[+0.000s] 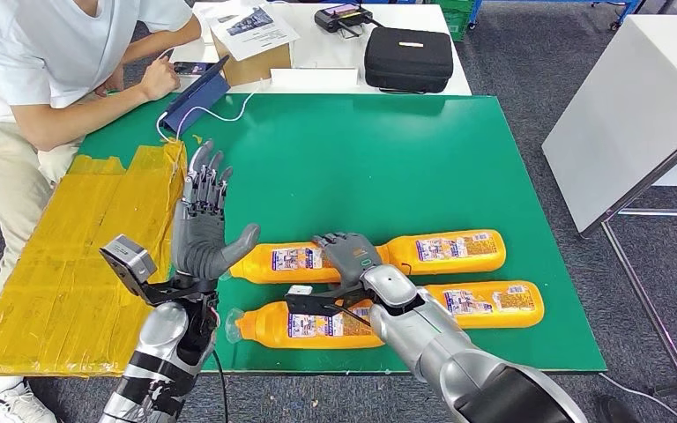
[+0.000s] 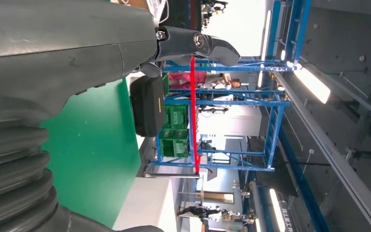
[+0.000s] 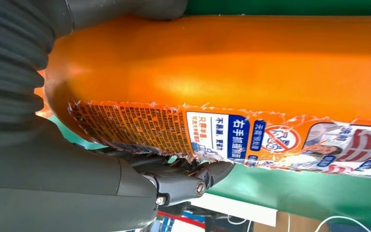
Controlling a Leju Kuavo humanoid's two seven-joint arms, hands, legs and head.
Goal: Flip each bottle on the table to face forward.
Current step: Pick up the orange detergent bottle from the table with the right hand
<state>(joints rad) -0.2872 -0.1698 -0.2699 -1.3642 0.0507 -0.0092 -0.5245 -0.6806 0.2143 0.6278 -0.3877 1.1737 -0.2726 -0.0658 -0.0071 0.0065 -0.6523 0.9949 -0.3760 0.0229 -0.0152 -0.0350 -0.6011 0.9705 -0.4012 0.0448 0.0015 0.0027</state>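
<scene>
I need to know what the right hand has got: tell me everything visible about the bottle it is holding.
The bottle is glossy orange plastic, lying on its side on the green table, pale cap end toward the left hand. A blue-and-white printed label with torn edges runs along it. The right hand grips its base end.

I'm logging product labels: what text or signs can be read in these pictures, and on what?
"右手": white on blue, on the torn label of the orange plastic bottle gripped by the right robot hand; following characters unsure.
Small print beside it: too small.
Other bottles' labels: blurred.
</scene>
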